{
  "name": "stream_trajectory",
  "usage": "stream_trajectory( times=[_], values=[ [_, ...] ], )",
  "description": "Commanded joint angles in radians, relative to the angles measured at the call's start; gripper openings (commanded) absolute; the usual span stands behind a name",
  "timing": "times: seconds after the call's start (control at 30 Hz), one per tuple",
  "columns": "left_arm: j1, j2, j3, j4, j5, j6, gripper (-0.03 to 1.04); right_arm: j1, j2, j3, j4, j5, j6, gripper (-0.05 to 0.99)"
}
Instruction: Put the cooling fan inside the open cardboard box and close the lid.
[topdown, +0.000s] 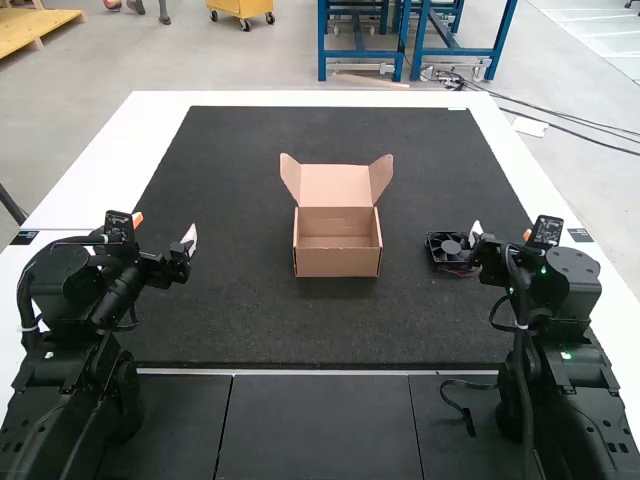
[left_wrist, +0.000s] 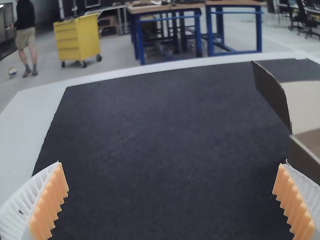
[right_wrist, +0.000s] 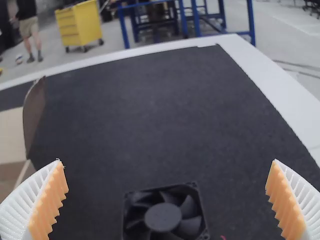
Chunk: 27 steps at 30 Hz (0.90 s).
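This is looking like a workshop or an industrial robotics lab, not a home. The left arm (topdown: 75, 290) and the right arm (topdown: 555, 290), both robot arms, are standing at a white table (topdown: 90, 160) that is carrying a black mat (topdown: 230, 200). Beyond the table a bare grey concrete floor (left_wrist: 115, 57) is spreading out. A yellow wheeled cart (left_wrist: 77, 37) is sitting on it, and blue steel-framed workbenches (left_wrist: 172, 30) with wooden tops are standing beside the cart.
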Motion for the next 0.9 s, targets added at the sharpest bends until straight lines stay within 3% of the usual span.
stream_trajectory(
  times=[0.0, 0.67, 0.87],
  values=[
    [0.012, -0.009, -0.006, 0.005, 0.006, 0.006, 0.97, 0.001, -0.012, -0.152, 0.002, 0.016, 0.004, 0.91],
    [0.013, -0.009, -0.006, 0.004, 0.006, 0.004, 0.97, 0.001, -0.013, -0.152, -0.004, 0.006, 0.014, 0.91],
    [0.013, -0.009, -0.004, 0.012, 0.006, -0.019, 0.97, 0.001, -0.012, -0.152, 0.010, 0.006, 0.018, 0.91]
  ],
)
